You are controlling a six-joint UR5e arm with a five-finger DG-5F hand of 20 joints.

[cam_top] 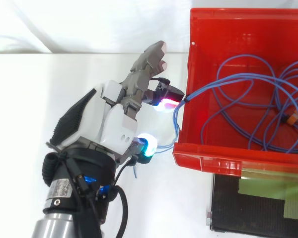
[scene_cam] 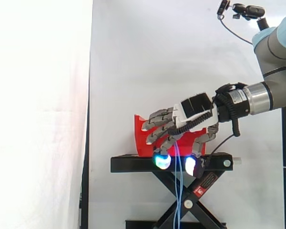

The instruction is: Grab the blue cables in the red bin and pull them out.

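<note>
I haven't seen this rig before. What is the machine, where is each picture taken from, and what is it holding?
It is a robot arm ending in a hand with fingers and a thumb. The glowing fingertips are its own. One picture looks level from the side, the other looks down from above. A red bin sits on a black stand and holds loops of blue cables. The hand is open and holds nothing; some strands are just outside the bin's wall, and these hang down below the hand.
</note>
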